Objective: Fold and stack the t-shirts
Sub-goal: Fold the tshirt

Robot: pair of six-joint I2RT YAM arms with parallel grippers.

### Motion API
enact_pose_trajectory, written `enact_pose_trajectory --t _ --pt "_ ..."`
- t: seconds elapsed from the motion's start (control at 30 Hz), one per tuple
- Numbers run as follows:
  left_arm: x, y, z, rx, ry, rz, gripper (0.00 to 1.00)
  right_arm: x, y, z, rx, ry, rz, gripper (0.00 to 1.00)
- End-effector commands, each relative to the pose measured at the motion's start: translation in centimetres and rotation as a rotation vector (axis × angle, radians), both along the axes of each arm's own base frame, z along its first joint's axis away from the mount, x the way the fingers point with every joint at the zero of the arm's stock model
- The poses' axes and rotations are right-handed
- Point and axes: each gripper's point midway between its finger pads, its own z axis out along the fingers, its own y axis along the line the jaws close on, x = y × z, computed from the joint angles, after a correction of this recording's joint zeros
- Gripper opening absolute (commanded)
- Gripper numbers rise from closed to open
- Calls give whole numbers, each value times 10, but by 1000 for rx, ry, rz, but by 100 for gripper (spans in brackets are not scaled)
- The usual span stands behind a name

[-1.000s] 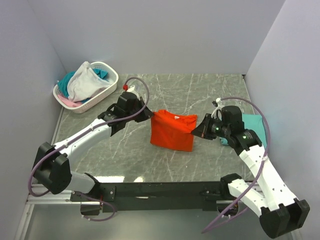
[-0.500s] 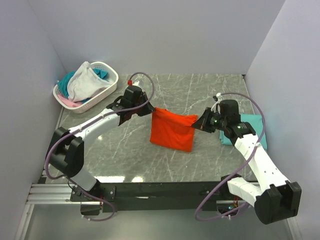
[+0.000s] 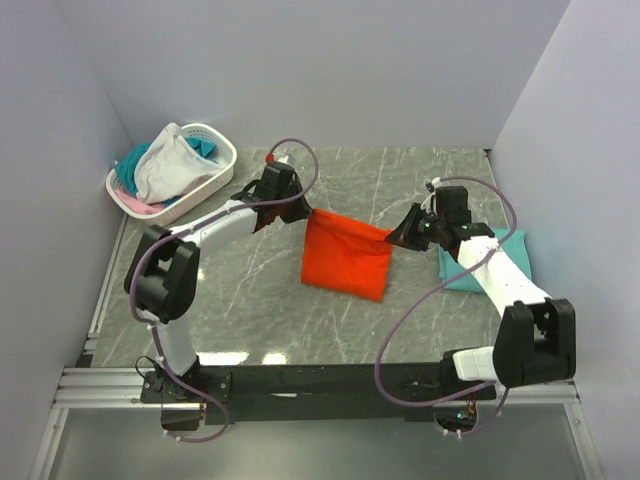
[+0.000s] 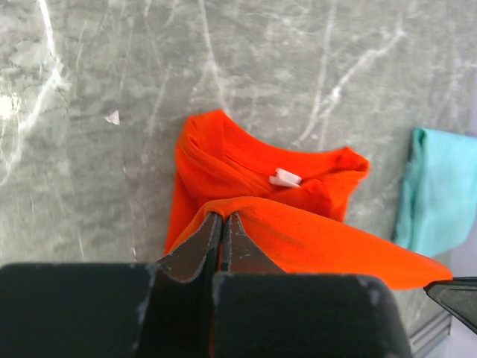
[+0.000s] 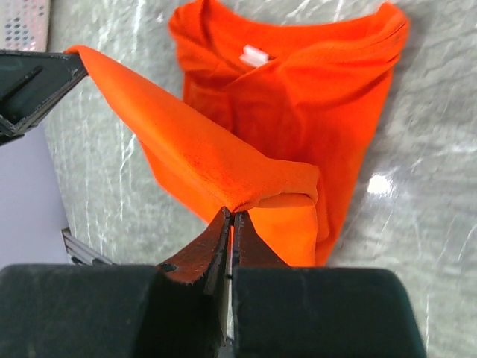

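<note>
The big soft bright orange t-shirt (image 3: 345, 258) sits in the middle of the grey marble table (image 3: 250, 310), and I have its bottom edge lifted up between my two arms. My left gripper (image 3: 301, 212) is pinched tight on one corner of that edge. My right gripper (image 3: 399, 238) is pinched tight on the other corner. The cloth hangs between them like a little tent while the rest lies flat. I think I am halfway through a fold, so this shirt is not done yet. A folded teal t-shirt (image 3: 492, 262) lies flat near the right side, and I guess it starts the stack. More clothes (image 3: 168, 165), white, teal and pink, wait in the white plastic basket with holes (image 3: 212, 186) at the far left. Only the top camera shows that pile and both arms whole. The wrist cameras show the neck hole and a small white label (image 4: 285, 177) inside it. I cannot tell how many layers each pinch holds.
</note>
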Motion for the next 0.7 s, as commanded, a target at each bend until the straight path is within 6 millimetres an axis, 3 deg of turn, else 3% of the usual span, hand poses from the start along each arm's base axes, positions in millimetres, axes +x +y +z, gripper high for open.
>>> enact_pose_trajectory --t 0.0,0.03,0.2,0.23,0.6,0.63,0.67 --pt "29 1 12 7 -72 9 0 31 -3 16 19 -80 -26 0" --pt "34 2 0 20 -55 13 1 36 -4 17 18 -85 -28 0" --pt "46 -9 -12 25 -41 -25 1 48 -11 -2 -27 -31 -52 0" --pt "47 -11 -21 29 -21 -33 0 50 -12 -4 -32 -24 -61 0" --pt "53 -20 -45 27 33 -61 4 67 -34 -47 -130 74 -190 0" --pt "53 -20 -46 23 39 -66 11 70 -36 -47 -139 70 -197 5" --pt "53 -22 -45 18 38 -71 21 72 -39 -53 -155 85 -205 26"
